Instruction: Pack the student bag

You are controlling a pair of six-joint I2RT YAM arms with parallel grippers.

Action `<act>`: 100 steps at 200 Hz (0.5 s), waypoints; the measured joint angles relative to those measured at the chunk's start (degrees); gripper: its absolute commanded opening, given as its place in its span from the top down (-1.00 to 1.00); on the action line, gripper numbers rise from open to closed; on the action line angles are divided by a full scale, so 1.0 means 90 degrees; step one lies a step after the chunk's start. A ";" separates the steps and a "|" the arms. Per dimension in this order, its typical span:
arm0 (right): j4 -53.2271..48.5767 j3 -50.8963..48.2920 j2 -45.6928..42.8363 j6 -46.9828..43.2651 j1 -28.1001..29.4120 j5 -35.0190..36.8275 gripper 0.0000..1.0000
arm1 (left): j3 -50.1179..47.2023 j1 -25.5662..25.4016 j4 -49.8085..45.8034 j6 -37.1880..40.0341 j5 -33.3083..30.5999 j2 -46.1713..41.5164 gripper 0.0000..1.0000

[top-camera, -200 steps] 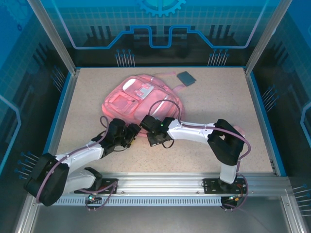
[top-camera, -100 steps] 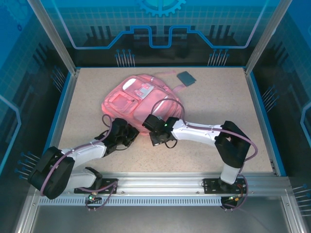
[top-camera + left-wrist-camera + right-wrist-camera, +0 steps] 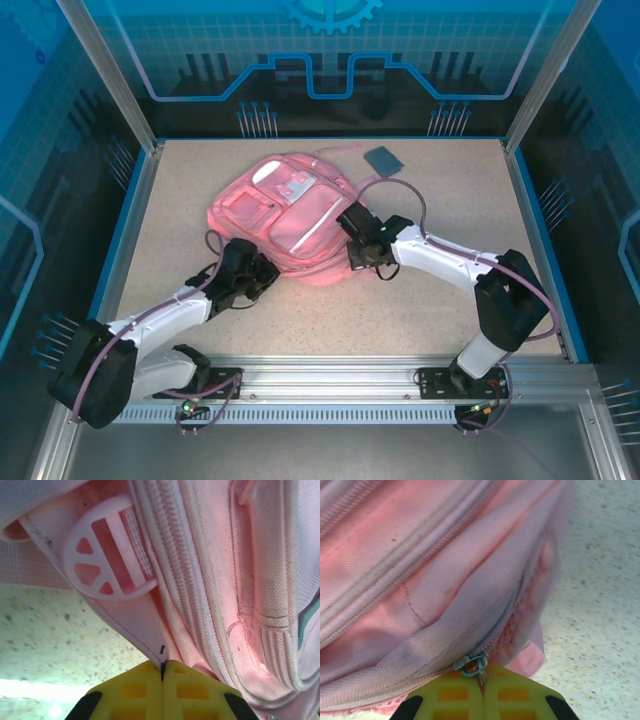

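My left gripper (image 3: 162, 674) has just snapped shut on the student bag's (image 3: 285, 212) lower seam at its 7 o'clock edge. My right gripper (image 3: 482, 681), jaws pressed together on the small metal zip pull (image 3: 472, 664), has swung from the bag's 6 o'clock round to 4 o'clock. I judge the zip is being drawn open while the left anchors. The bag lies flat just beyond the table (image 3: 450, 280) centre, toward 11 o'clock. Its pink weave is coarse and soft, puckering near the pull; ribbed zip tape (image 3: 167, 555) runs beside a smooth, rounded plastic buckle (image 3: 107, 555).
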 measured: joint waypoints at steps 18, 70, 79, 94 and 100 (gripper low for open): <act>0.0153 0.0114 0.0095 -0.0318 0.0131 -0.0602 1.00 | 0.0214 0.0447 -0.0515 0.0335 -0.0002 -0.0012 0.67; 0.0709 0.1175 0.1355 -0.0670 0.1054 -0.2446 1.00 | 0.1005 0.1525 -0.2334 0.1209 -0.0573 -0.0466 -0.53; 0.0748 0.1535 0.1651 -0.0661 0.1185 -0.2737 1.00 | 0.1171 0.1603 -0.2647 0.1263 -0.0670 -0.0624 -0.61; 0.0886 0.2188 0.2154 -0.0610 0.1387 -0.3101 1.00 | 0.1365 0.1685 -0.3118 0.1277 -0.0780 -0.0986 -0.71; 0.0962 0.2436 0.2341 -0.0563 0.1457 -0.3215 1.00 | 0.1406 0.1698 -0.3269 0.1280 -0.0814 -0.1141 -0.74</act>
